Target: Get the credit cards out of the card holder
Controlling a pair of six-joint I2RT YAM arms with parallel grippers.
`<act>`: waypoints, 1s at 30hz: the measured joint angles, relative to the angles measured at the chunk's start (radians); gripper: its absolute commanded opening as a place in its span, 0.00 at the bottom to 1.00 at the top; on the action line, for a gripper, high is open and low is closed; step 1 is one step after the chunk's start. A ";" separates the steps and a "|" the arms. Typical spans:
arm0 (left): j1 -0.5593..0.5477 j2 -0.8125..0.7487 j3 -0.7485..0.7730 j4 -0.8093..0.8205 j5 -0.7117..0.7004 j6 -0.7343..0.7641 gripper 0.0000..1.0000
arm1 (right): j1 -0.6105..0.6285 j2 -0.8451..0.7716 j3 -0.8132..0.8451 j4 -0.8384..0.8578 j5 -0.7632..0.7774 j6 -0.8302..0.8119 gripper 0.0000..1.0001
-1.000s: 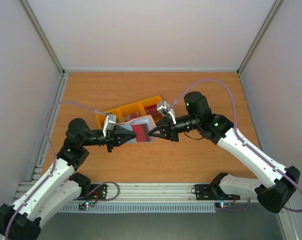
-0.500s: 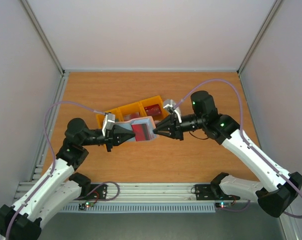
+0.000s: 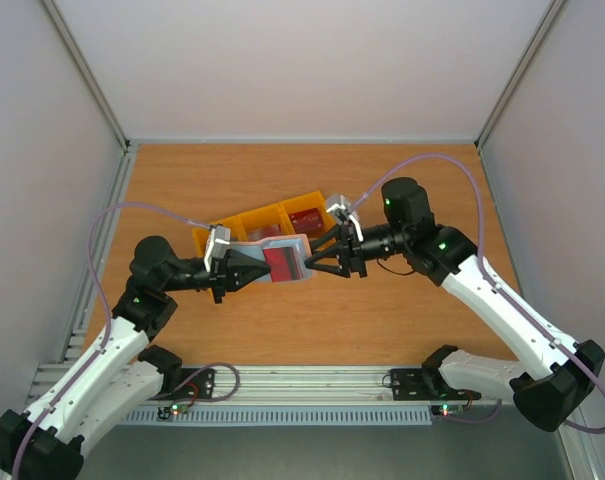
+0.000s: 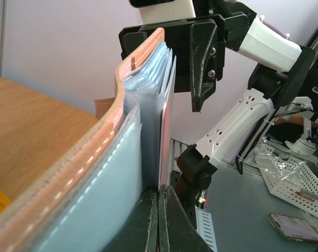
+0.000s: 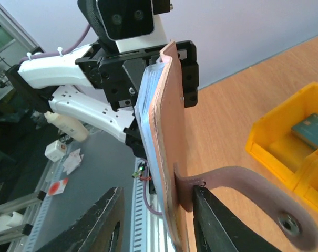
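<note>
Card holder (image 3: 282, 258) hung above mid-tabletop (image 3: 382, 320), just nearside of the yellow tray (image 3: 244, 222). Its open face and dark red card (image 3: 282, 265) faced the near side, long axis left-right. Left gripper (image 3: 257, 270) was clamped on its left end. Right gripper (image 3: 313, 266) stood parted, straddling the right end.

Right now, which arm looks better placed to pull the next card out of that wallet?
Right. The right gripper stands open around the free edge of the card holder, next to the dark red card inside. The left gripper is shut on the holder's other end, holding it up.
</note>
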 measured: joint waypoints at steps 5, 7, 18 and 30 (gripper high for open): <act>0.000 0.001 0.000 0.000 -0.002 -0.003 0.00 | 0.003 0.030 -0.003 0.050 -0.010 0.035 0.36; 0.000 0.003 0.000 0.000 -0.003 -0.003 0.00 | 0.006 0.036 -0.003 0.069 -0.010 0.046 0.35; 0.000 0.004 0.000 0.000 -0.004 -0.010 0.00 | 0.029 0.053 -0.003 0.100 -0.005 0.058 0.25; 0.000 0.011 0.000 -0.004 -0.010 -0.025 0.00 | 0.031 0.050 -0.003 0.083 0.010 0.031 0.01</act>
